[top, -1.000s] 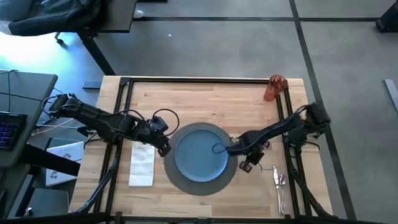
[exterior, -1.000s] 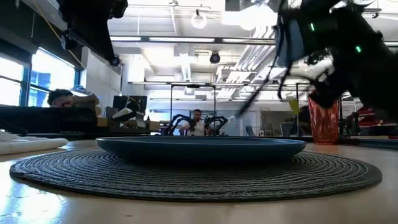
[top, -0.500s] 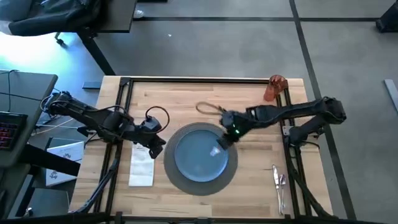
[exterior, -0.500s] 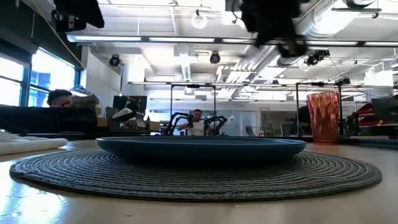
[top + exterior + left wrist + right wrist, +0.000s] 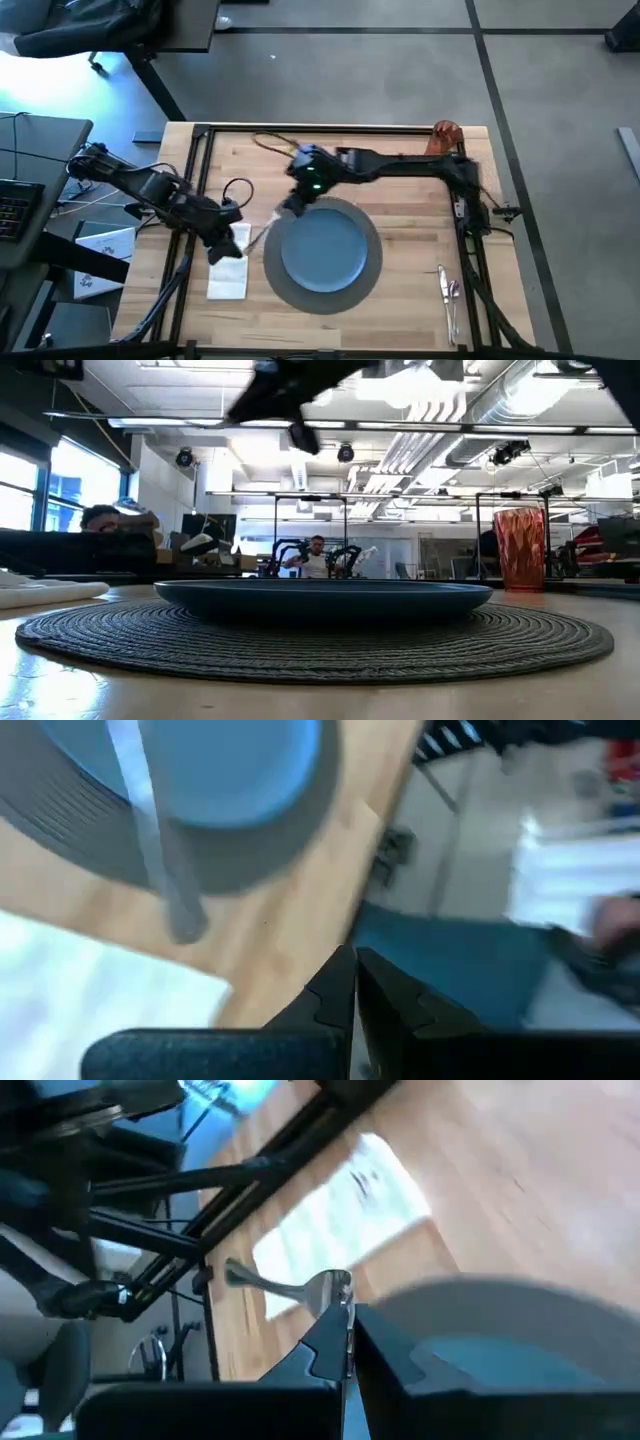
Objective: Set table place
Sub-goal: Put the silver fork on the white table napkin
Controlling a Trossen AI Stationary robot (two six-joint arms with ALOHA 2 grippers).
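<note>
A blue plate (image 5: pixel 322 248) sits on a round grey mat (image 5: pixel 290 290) in the middle of the table (image 5: pixel 400 170). A white napkin (image 5: pixel 228 278) lies left of the mat. My right gripper (image 5: pixel 287 205) reaches over the plate's far left rim, shut on a silver fork (image 5: pixel 262 232). The fork slants toward the gap between napkin and mat. My left gripper (image 5: pixel 217 254) is shut with nothing in it, over the napkin's far end. Knife and spoon (image 5: pixel 447 295) lie at the near right. The orange cup (image 5: pixel 440 140) stands at the far right. My right gripper pinches the fork's wider end (image 5: pixel 330 1287) between its two fingers. The fingers come from the table's far right, slanting down, roughly in line with the fork. The handle (image 5: pixel 262 1281) sticks out beyond the fingertips, its free end (image 5: pixel 184 923) over bare wood between mat and napkin.
Black rails (image 5: pixel 192 190) run along the table's left, right and far sides. In the low view the cup (image 5: pixel 520 550) stands behind the plate (image 5: pixel 320 595) on the right. Bare wood lies right of the mat and along the far side.
My right gripper has swung from the plate's right side across the plate, toward the table's left and far edges, carrying the fork, whose handle now points toward the napkin. My left gripper has drawn back from the mat's left rim to over the napkin.
</note>
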